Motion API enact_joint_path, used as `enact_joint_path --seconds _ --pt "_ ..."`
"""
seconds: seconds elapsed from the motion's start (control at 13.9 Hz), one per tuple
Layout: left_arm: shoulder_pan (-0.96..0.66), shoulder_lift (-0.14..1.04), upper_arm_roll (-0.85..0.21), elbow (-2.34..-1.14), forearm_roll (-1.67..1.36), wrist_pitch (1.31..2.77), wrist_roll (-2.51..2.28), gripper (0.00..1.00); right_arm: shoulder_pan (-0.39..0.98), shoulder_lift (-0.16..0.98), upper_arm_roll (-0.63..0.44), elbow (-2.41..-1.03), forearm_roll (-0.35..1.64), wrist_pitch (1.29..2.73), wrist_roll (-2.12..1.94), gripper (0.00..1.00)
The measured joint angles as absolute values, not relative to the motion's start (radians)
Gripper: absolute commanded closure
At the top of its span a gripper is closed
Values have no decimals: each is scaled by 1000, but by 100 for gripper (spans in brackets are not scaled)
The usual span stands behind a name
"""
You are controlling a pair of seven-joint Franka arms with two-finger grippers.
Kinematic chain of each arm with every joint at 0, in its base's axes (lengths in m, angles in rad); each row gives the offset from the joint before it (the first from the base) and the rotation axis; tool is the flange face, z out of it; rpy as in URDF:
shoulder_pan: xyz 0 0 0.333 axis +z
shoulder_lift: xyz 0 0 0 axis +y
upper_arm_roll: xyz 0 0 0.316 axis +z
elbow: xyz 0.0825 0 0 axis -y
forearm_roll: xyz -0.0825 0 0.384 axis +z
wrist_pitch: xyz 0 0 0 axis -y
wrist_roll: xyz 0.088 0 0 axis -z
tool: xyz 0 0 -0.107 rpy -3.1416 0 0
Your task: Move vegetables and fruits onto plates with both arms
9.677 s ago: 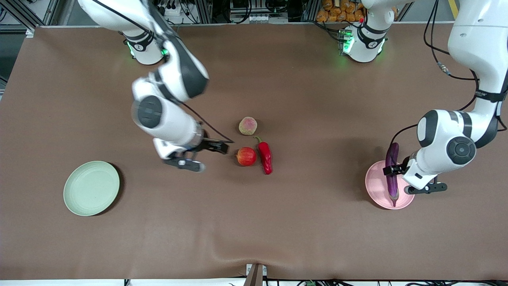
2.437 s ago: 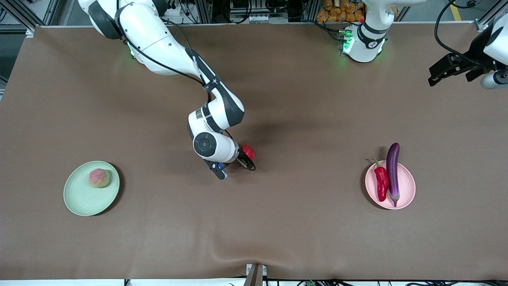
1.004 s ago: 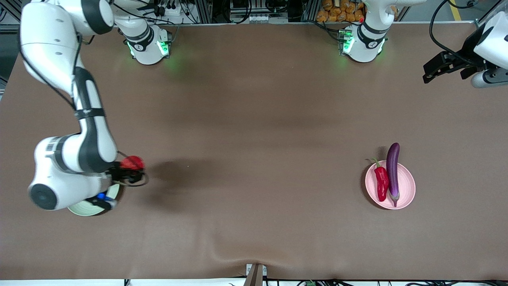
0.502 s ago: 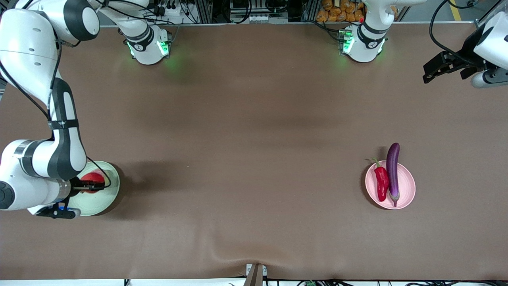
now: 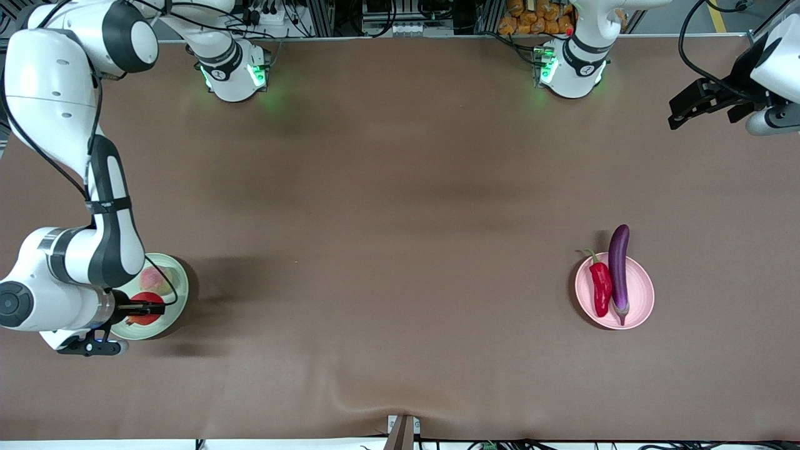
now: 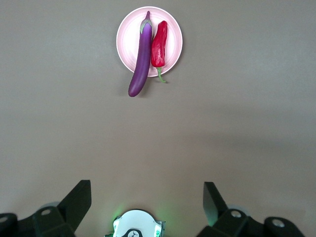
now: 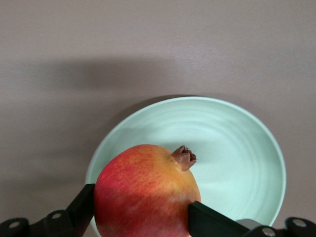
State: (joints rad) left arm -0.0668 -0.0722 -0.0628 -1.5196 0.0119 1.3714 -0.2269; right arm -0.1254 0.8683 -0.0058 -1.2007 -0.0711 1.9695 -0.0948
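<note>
My right gripper [image 5: 145,309] [image 7: 143,212] is at the pale green plate [image 5: 181,284] [image 7: 237,148], shut on the red pomegranate [image 5: 149,298] [image 7: 145,195], one finger against each side. The pomegranate sits low over the plate, beside the pale green and pink fruit [image 5: 156,278], on its side nearer the front camera. The purple eggplant [image 5: 619,269] [image 6: 140,59] and red chili pepper [image 5: 601,289] [image 6: 159,44] lie side by side on the pink plate [image 5: 644,294] [image 6: 127,39]. My left gripper [image 5: 700,103] [image 6: 147,197] waits open and empty, high over the left arm's end of the table.
The brown table cover [image 5: 400,250] lies bare between the two plates. The two arm bases [image 5: 231,69] [image 5: 569,69] with green lights stand along the table edge farthest from the front camera. A shallow fold in the cover [image 5: 350,390] runs near the front edge.
The right arm has swung the pomegranate from the middle of the table over to the green plate, next to the pale fruit. The left arm has risen high, away from the pink plate.
</note>
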Motion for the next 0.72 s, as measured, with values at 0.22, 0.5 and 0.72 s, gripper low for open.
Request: enact_joint_path --seconds 0.22,0.5,0.72 --pt "-67 -72 -63 -1520 12 1371 -227 0 -149 872 -4 -1198 -71 1975 -141 0" --pt "-67 -73 -63 -1520 12 1371 -228 0 -110 849 23 -1167 -71 1862 -145 0" --pt "-67 -75 -63 -1519 12 1371 -228 0 -96 764 68 -1141 -58 1769 -145 0"
